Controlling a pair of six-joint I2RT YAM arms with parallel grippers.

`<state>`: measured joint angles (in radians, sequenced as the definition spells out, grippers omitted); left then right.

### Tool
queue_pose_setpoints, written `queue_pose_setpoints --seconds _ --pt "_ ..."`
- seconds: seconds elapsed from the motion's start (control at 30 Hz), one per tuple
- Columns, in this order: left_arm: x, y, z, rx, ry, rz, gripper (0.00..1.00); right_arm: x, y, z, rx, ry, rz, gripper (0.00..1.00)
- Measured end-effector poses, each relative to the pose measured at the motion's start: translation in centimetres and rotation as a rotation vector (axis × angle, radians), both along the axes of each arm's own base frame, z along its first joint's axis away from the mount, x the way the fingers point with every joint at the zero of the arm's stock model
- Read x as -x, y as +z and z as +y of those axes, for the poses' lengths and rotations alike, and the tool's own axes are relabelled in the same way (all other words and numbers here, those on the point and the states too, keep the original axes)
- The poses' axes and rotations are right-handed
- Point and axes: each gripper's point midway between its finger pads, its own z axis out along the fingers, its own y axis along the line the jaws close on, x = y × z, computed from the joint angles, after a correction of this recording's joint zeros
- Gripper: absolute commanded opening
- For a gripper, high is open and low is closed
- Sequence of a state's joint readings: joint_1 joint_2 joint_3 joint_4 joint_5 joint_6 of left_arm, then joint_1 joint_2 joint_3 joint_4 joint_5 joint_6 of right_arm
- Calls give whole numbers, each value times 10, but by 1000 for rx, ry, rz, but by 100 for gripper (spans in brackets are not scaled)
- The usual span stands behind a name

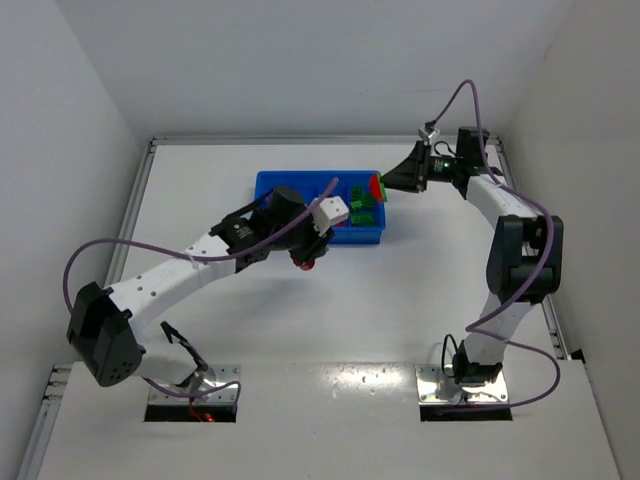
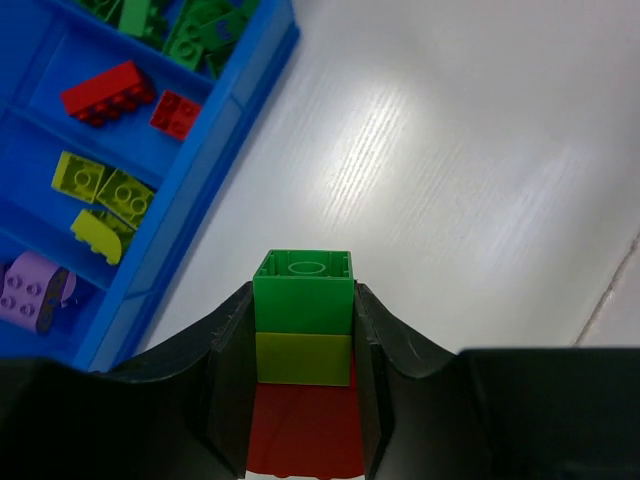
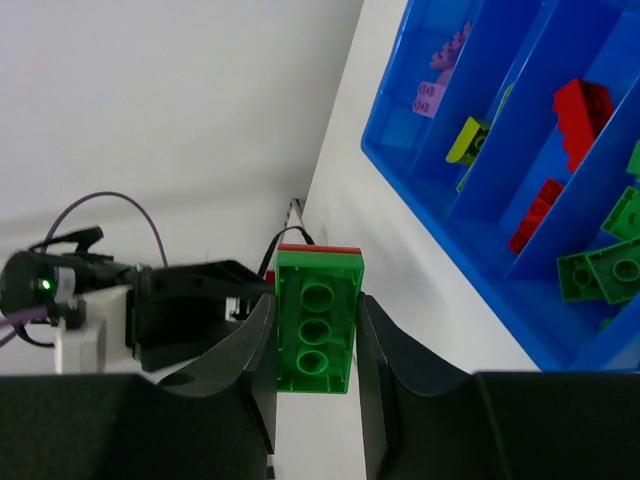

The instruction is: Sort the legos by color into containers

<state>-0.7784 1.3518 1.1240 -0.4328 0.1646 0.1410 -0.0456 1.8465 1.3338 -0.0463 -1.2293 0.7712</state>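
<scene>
My left tool (image 2: 303, 295) was clamped on a 3-brick stack (image 2: 303, 355): green at the tip end, yellow-green in the middle, red nearest the wrist, w/ both fingers (image 2: 232, 350) pressed flat on its sides. From above, that tool (image 1: 306, 252) sat over the white surface (image 1: 400, 300), just near of the blue tray (image 1: 268, 185), approx level w/ its middle. My right tool (image 3: 316, 302) was clamped on a green-red pair (image 3: 318, 345), the green brick's 3 round sockets facing the wrist cam and a red brick stuck on its far end. From above, the right tool (image 1: 384, 184) held it at the tray's right end, at the far-right corner; couldn't tell if it touched the rim. The tray lay flat toward the far side of the surface, its 4 compartments side by side. Loose legos inside, sorted: green bricks (image 2: 190, 25) in the right-end compartment, next to it red bricks (image 2: 105, 92), then yellow-green bricks (image 2: 110, 190), then purple bricks (image 2: 35, 285). In the top view only the green ones (image 1: 362, 208) showed clearly, since my left arm (image 1: 180, 275) covered much of the tray's left part.
</scene>
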Motion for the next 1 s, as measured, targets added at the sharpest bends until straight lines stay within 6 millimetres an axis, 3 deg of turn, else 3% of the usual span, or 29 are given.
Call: queue_pose_setpoints --seconds 0.17,0.27,0.4,0.53,0.6,0.8,0.93,1.0 --pt "-19 9 12 60 71 59 0 5 -9 9 0 24 28 0" --pt "-14 -2 11 49 65 98 0 13 -11 9 0 23 40 0" --pt "-2 -53 11 -54 56 198 0 29 -4 7 4 16 36 0" --pt "12 -120 33 -211 82 313 1 41 17 2 18 8 -34 0" --pt "16 -141 42 -274 92 340 12 47 27 -2 30 -3 -73 0" --pt "9 -172 46 -359 119 367 26 63 33 -17 53 -43 -106 0" --pt "3 -165 35 -326 99 364 70 64 25 -27 65 -67 -87 0" --pt "2 -157 26 -279 67 379 77 64 21 -30 68 -78 -75 0"
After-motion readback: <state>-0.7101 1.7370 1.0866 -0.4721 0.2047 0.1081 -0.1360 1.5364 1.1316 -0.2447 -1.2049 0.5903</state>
